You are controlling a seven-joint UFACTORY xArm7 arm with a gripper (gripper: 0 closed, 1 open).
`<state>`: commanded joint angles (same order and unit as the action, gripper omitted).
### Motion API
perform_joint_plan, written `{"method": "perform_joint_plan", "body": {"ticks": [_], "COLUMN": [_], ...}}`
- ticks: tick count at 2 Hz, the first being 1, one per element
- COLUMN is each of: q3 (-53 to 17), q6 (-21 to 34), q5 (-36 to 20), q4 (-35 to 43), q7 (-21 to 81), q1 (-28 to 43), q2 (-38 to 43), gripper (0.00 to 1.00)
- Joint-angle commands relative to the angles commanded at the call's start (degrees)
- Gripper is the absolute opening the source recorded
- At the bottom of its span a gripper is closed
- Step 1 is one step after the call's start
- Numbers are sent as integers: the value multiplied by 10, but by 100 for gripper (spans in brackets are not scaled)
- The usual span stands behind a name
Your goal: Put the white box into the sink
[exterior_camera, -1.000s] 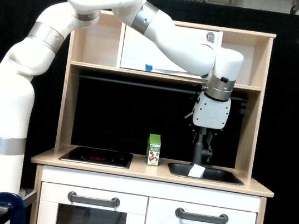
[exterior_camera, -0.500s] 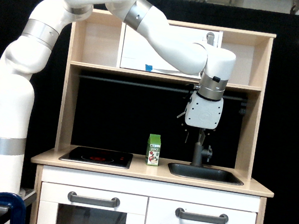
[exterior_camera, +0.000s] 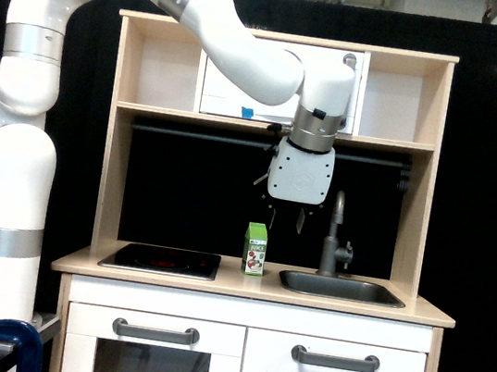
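White box: not to be seen from where I stand; nothing white shows above the sink's rim, and I cannot tell whether it lies down inside the basin.
Sink (exterior_camera: 342, 288): shallow dark grey basin set in the table toward the exterior view's right; only its rim and a sliver of the inside show, so its contents cannot be made out.
Faucet (exterior_camera: 335, 236): tall, dark grey, upright at the back edge of the sink.
End effector (exterior_camera: 286, 221): hangs in the air above the table, over the gap between the green carton and the sink, touching nothing; two short dark fingers (exterior_camera: 300, 222) point down with a clear gap between them, spread apart and holding nothing.
Arm (exterior_camera: 241, 49): white with silver bands, reaching from the exterior view's left across the upper shelf and bending down at the wrist.
Green carton (exterior_camera: 255, 248): small, gabled top, upright on the table just beside the sink's left end; the word "JUICE" seems to be printed over a dark fruit picture.
Stovetop (exterior_camera: 161, 260): flat black panel with a red ring, left of the green carton.
Table (exterior_camera: 252, 289): light wood top of a toy kitchen, white doors with grey handles below.
Upper shelf (exterior_camera: 276, 127): carries a white box-shaped unit with a small blue mark at its lower edge.
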<state>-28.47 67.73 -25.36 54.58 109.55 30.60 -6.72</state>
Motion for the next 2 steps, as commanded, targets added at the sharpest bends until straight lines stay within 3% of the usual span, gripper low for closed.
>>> {"method": "perform_joint_plan", "body": {"ticks": [1, 2], "q3": [-20, -26], "q6": [9, 13], "q5": [63, 70], "q4": [-91, -96], "q7": [34, 44], "q1": [-54, -64], "q2": [-95, -100], "gripper": [100, 100]}}
